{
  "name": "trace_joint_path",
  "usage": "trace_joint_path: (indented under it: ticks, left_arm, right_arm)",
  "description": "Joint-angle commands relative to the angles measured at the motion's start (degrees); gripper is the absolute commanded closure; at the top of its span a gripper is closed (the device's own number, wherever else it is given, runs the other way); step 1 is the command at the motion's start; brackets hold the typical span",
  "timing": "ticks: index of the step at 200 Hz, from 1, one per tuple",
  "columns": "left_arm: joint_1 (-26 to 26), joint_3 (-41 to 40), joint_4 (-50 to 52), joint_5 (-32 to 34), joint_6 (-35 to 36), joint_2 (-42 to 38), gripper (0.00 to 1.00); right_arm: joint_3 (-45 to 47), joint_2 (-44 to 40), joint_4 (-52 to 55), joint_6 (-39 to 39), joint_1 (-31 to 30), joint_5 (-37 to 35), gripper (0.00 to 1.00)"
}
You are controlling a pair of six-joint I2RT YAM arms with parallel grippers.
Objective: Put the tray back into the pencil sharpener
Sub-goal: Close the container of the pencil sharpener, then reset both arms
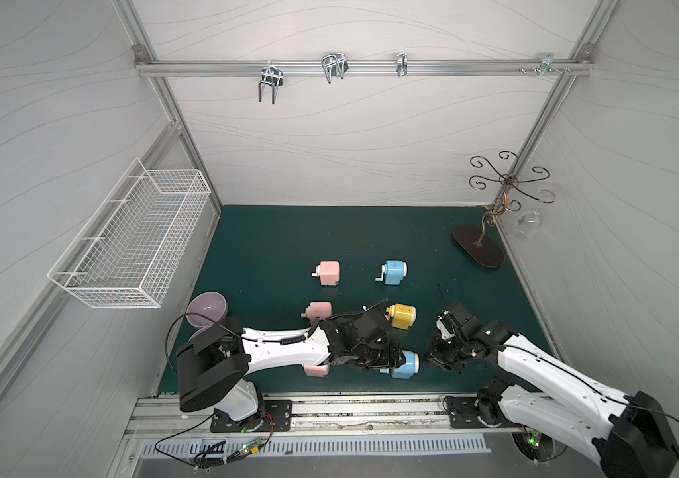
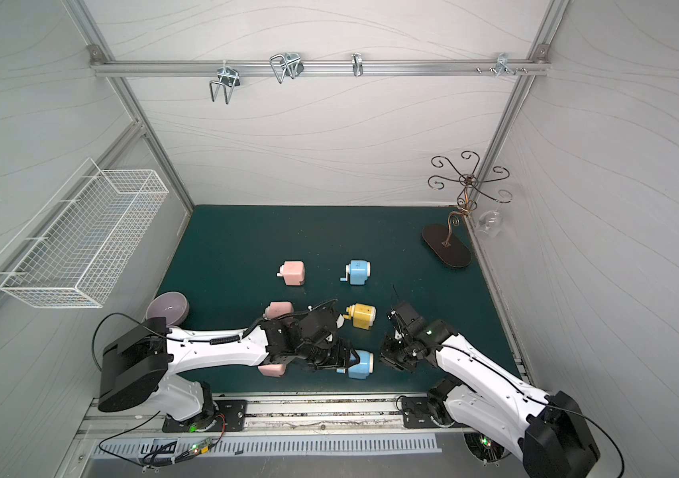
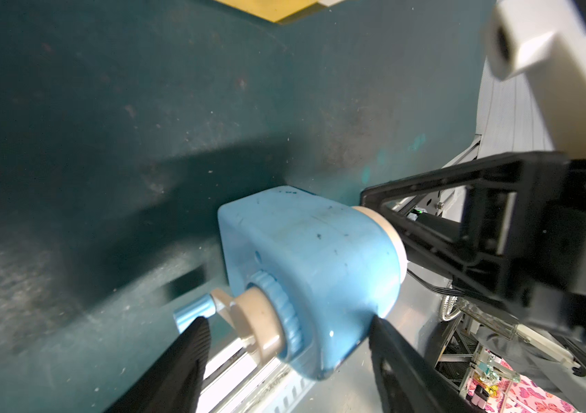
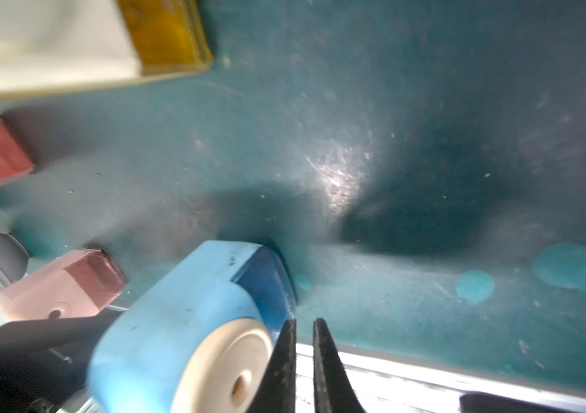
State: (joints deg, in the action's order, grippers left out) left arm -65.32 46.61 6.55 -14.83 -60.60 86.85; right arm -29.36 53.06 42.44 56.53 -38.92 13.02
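Eyes on the near edge of the dark green table mat (image 1: 280, 248), where the light blue plastic pencil sharpener (image 1: 406, 364) sits between both arms. In both top views the left gripper (image 1: 391, 359) covers its crank end, so the tray can't be seen from up there.

The right wrist view fills that in. The dark blue translucent tray (image 4: 266, 282) sits in the sharpener's body, low against the mat, and it looks flush, though blur makes that hard to swear to. The same view catches the cream round end cap with its hole.

The left wrist view gives the opposite end: cream hub, ribbed blue collar and shiny blue crank handle. The left gripper's black fingers (image 3: 184, 357) stand wide apart, one on each side of the sharpener, with a gap showing on the crank side, so that's a loose straddle and no squeeze.

The right gripper (image 4: 304, 321) hovers just beside the cap, its fingers parted by a sliver and empty.

A yellow sharpener (image 1: 402, 316) stands just behind.
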Motion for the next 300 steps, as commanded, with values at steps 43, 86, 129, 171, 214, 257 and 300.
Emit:
trace_joint_path:
  ticks: [43, 86, 129, 171, 214, 257, 300]
  left_arm:
    - [-0.33, 5.69, 8.57, 4.7, 4.64, -5.3, 0.25]
    - [1.24, 9.74, 18.06, 10.93, 10.32, -10.79, 0.24]
    - [9.2, 9.2, 23.16, 14.26, 15.75, -17.82, 0.23]
    - [23.26, 9.55, 28.21, 17.49, 25.32, -25.24, 0.22]
    - [38.89, 9.04, 25.0, 17.74, 33.73, -30.81, 0.19]
    - [50.9, 4.4, 17.46, 18.9, 36.56, -31.0, 0.18]
    - [60.99, -2.43, 8.88, 18.75, 33.49, -28.81, 0.18]
  right_arm:
    - [-6.87, 0.69, 7.62, -4.67, -0.28, -5.53, 0.84]
    - [-14.13, 1.56, 12.36, -8.63, -0.28, -10.83, 0.84]
    - [-21.1, 5.43, 12.61, -12.94, -0.28, -15.3, 0.84]
    - [-28.79, 10.51, 11.46, -17.81, -0.37, -21.36, 0.83]
    - [-29.74, 9.41, 1.3, -24.77, 0.01, -33.02, 0.72]
    - [-19.81, 9.13, -20.63, -32.98, 1.34, -43.09, 0.32]
    - [-19.95, 14.49, -23.59, -37.36, 11.87, -40.47, 0.24]
